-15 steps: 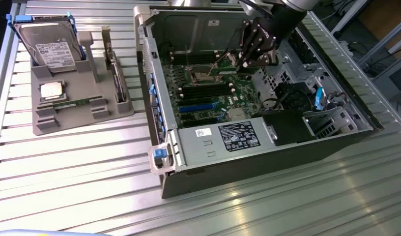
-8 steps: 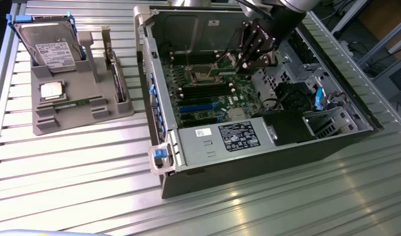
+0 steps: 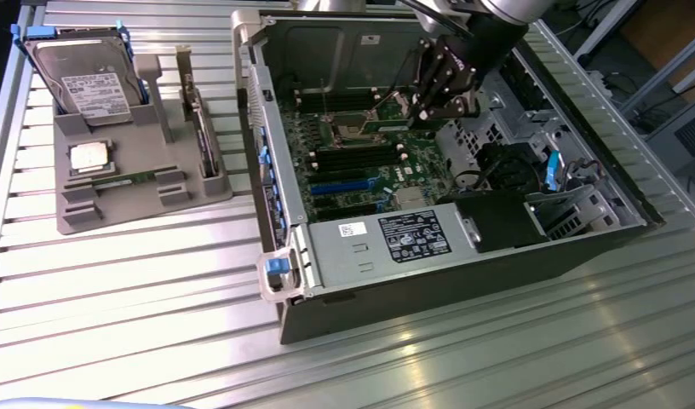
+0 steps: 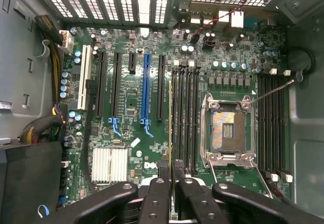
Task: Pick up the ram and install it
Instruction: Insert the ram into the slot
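My gripper [image 3: 442, 104] is inside the open computer case [image 3: 324, 294], low over the motherboard [image 3: 359, 162]. In the wrist view its black fingers [image 4: 158, 198] stand close together, shut on the ram [image 4: 170, 128]. The ram is seen edge-on as a thin green strip hanging below the gripper [image 4: 170, 167]. It hangs along the outer edge of the black memory slots [image 4: 185, 118], beside the open processor socket [image 4: 227, 130]. I cannot tell whether it touches a slot. A similar green stick [image 3: 195, 100] stands upright in the grey tray [image 3: 120, 217] at the exterior view's left.
The tray also holds a silver hard drive [image 3: 86, 81] and a square processor chip [image 3: 89, 157]. More memory slots [image 4: 273, 123] lie on the socket's other side. Expansion slots [image 4: 147, 87], a power supply [image 3: 399, 237] and cable bundles [image 4: 43, 128] crowd the case.
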